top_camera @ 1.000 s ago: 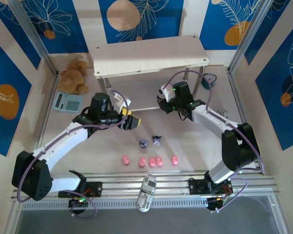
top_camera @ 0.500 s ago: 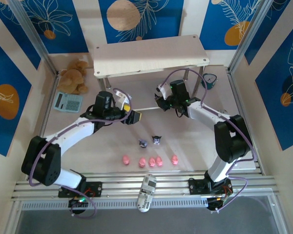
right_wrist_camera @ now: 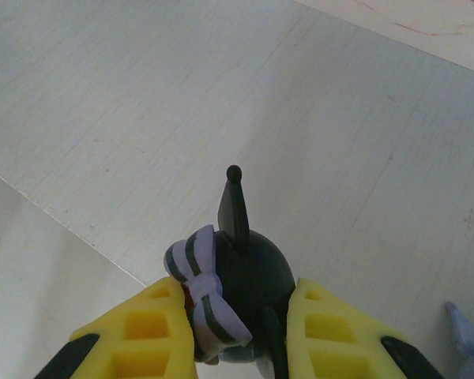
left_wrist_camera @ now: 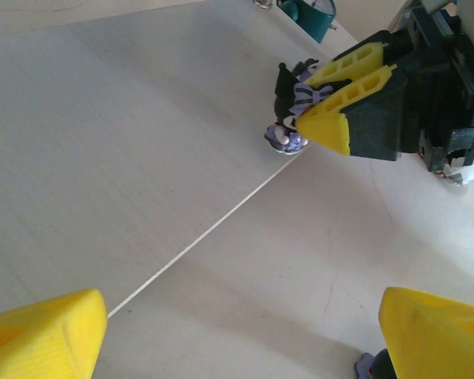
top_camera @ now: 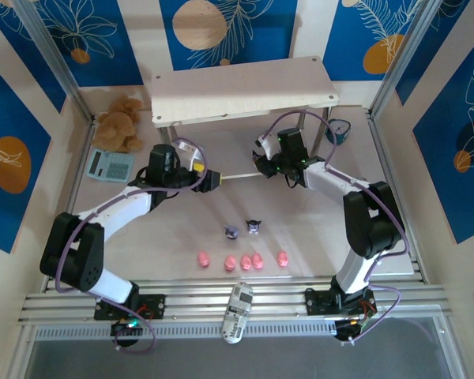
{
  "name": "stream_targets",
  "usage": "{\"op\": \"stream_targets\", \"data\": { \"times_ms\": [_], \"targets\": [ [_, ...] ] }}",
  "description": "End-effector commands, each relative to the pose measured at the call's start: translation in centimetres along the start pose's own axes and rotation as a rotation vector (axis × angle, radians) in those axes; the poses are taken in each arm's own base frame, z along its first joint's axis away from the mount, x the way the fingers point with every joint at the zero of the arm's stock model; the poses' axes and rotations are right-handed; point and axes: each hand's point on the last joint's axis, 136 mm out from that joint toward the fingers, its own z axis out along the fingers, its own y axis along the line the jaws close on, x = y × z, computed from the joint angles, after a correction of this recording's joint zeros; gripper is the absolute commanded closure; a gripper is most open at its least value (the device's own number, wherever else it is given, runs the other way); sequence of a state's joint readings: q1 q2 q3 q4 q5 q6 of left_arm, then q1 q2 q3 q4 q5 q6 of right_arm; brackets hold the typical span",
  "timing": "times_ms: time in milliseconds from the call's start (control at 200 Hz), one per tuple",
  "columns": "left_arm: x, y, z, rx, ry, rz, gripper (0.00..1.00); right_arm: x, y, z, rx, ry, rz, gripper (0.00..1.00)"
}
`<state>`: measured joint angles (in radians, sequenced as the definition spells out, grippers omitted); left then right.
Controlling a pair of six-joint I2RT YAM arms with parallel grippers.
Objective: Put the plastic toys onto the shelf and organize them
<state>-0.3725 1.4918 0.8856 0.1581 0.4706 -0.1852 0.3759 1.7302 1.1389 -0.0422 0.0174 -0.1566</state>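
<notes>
Could topple off the lip if let go too close to it: dark figure (right_wrist_camera: 249, 268) pinched in the nearly closed right gripper (right_wrist_camera: 237, 304) at the front edge of the lower shelf board (left_wrist_camera: 103, 118), left gripper (left_wrist_camera: 241, 328) wide open, holding nothing.

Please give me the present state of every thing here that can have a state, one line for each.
shelf: upright, top board bare.
left gripper: jaws open, empty.
right gripper: jaws shut on held dark figurine.
held dark figurine: upright, over the lower board near its front edge.
two loose dark figurines: standing on the table.
five pink pigs: in a row on the table, not yet shelved.
</notes>
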Motion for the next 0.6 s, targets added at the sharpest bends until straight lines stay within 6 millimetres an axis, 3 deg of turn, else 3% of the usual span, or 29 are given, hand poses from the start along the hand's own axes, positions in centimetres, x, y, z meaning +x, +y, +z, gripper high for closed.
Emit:
{"op": "stream_targets", "data": {
  "times_ms": [0, 595],
  "targets": [
    [-1.2, 1.0, -0.2, -0.019, -0.031, -0.003, 0.11, -2.0, -0.4, 0.0, -0.017, -0.058, -0.017, 1.00],
    [-1.8, 1.0, 0.2, 0.013, -0.040, -0.016, 0.10, -1.9, -0.5, 1.8, -0.012, -0.082, -0.050, 1.00]
  ]
}}
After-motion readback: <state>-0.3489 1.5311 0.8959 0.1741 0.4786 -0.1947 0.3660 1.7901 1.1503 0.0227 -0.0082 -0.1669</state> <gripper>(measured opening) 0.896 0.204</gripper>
